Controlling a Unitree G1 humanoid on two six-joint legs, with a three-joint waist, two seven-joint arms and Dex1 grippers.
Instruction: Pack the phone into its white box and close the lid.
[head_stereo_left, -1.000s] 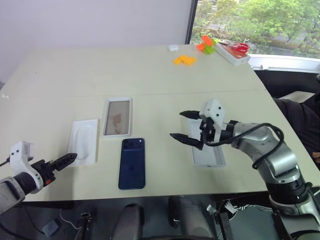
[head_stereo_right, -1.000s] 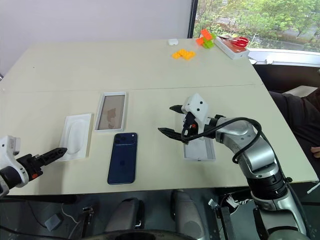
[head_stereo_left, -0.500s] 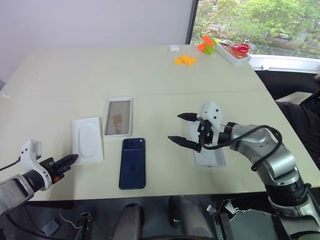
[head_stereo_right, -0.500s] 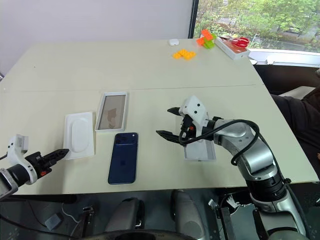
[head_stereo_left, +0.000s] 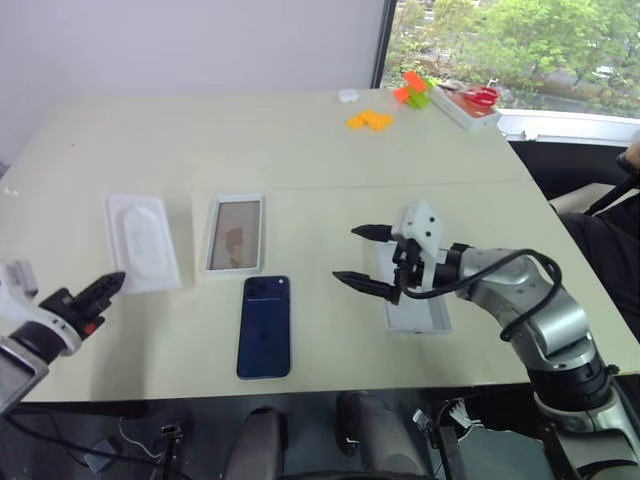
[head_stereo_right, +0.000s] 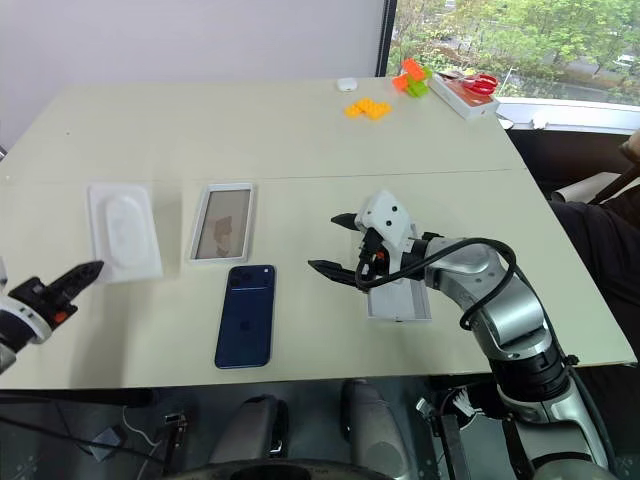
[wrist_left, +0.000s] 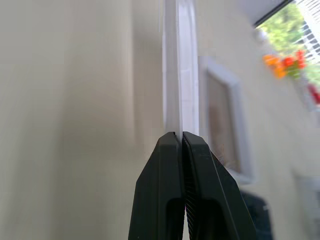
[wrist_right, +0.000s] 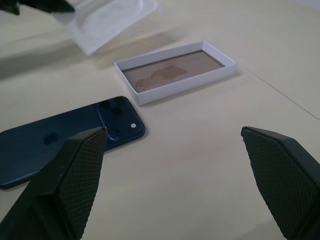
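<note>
The dark blue phone lies flat near the table's front edge, camera cluster at its far end. Just behind it sits the white box, a low-rimmed tray with a brownish inside. My left gripper is shut on the near edge of a thin white insert with an oval recess, holding it tilted above the table, left of the box. The lid lies pale side up to the right of the phone. My right gripper hovers open over the lid's left side, holding nothing.
Orange bricks, green and orange bricks, a small white object and a white tray with red scissors lie at the far right. A person in dark clothing is beyond the table's right edge.
My left gripper closed on the insert's near edge and lifted it off the table, carrying it up and to the left. The right arm stayed still.
</note>
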